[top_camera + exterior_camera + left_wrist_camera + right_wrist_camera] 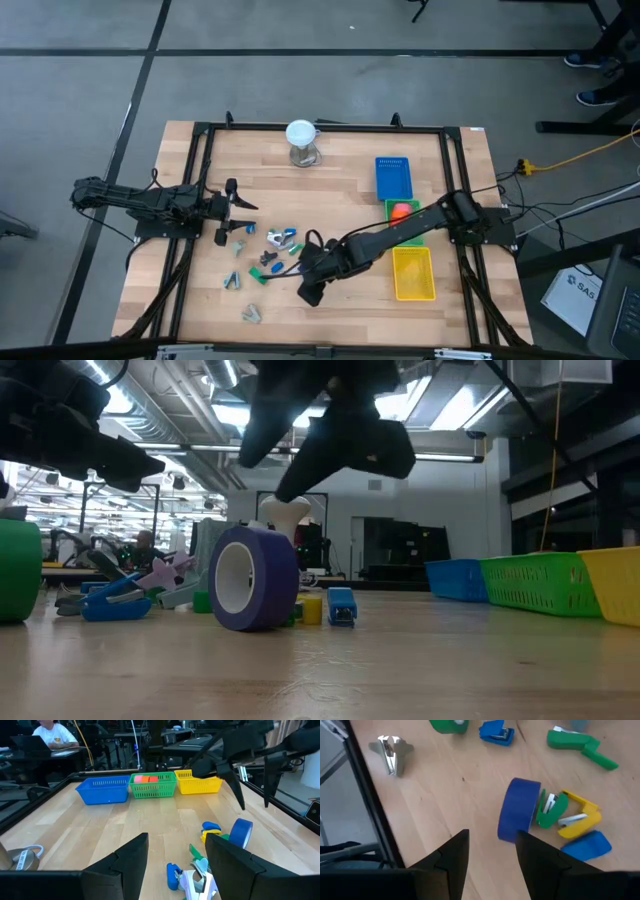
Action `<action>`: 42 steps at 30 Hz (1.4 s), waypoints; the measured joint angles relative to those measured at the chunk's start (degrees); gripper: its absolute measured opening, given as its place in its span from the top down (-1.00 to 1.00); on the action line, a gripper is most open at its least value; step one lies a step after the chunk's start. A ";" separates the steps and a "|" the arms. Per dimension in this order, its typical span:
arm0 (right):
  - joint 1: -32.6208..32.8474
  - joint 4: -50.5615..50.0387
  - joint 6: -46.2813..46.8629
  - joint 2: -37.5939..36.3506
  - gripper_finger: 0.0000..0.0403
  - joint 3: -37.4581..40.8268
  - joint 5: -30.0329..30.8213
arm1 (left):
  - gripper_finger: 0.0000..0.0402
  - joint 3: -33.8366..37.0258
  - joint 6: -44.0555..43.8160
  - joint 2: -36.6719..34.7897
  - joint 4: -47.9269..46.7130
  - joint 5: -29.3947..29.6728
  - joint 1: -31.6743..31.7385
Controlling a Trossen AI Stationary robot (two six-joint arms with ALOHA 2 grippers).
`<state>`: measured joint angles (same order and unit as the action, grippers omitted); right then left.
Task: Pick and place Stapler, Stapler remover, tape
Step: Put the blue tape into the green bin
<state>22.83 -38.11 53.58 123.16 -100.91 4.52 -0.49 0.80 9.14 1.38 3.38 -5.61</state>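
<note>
At the left edge of the worktop (330, 185) the left arm waits, its left jaws standing apart with nothing between them; just ahead of them lie a blue stapler (173, 873) and a pale staple remover (198, 881), neither touched. Beyond those, farther out from the left jaws, the roll of blue tape (242, 833) stands upright on its edge, with a yellow stapler (209, 834) close beside it. The right arm reaches in from the right side across the middle of the worktop and hangs low over this cluster. The right jaws are apart and hold nothing: in the right wrist view the tape roll sits just ahead of the fingertips (456, 845), close to one fingertip but not between the two, and I cannot tell whether it touches that one. On the roll's far side from the right jaws a green stapler (551, 810) leans against it, with the yellow one and another blue stapler (587, 845) right behind. A grey metal claw (393, 753) lies well apart from the right jaws, near the worktop's black frame (367, 815). Behind the right jaws, along the arm, three baskets stand in a row: blue basket (394, 180), green basket (388, 207) holding orange and pink pieces (147, 779), and yellow basket (413, 276).
</note>
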 joint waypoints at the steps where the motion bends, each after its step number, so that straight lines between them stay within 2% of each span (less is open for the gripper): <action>1: 0.00 -0.36 -0.08 0.51 0.18 -0.36 0.41 | 0.02 -0.01 0.00 -0.01 0.06 -0.02 -0.01; 8: -0.04 -2.44 -3.04 1.76 0.18 -0.64 4.99 | 0.02 -0.01 0.00 -0.01 0.07 -0.01 -0.01; 23: 0.00 -1.29 -3.23 2.86 0.17 -0.03 4.96 | 0.02 0.00 0.00 -0.01 0.07 -0.02 -0.02; 27: 0.00 0.29 -3.21 3.67 0.05 -0.01 4.96 | 0.02 -0.01 -0.01 -0.01 0.07 -0.02 0.00; 32: 0.00 1.83 -3.05 4.17 -0.20 -0.01 4.96 | 0.02 -0.02 0.00 0.01 0.03 -0.02 0.00; 35: 0.00 2.32 -2.82 4.17 -0.32 -0.01 7.08 | 0.02 0.00 0.00 -0.01 0.06 -0.01 -0.01; 38: 0.00 2.34 -2.80 4.17 -0.36 -0.01 10.75 | 0.02 0.00 -0.02 -0.01 0.09 -0.02 -0.01; 42: -0.11 3.03 -2.80 5.07 -0.35 -0.01 11.55 | 0.02 -0.02 -0.02 -0.01 0.07 -0.02 0.00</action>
<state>22.72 -35.08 50.78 128.23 -100.92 16.07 -0.51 0.78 9.13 1.45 3.36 -5.61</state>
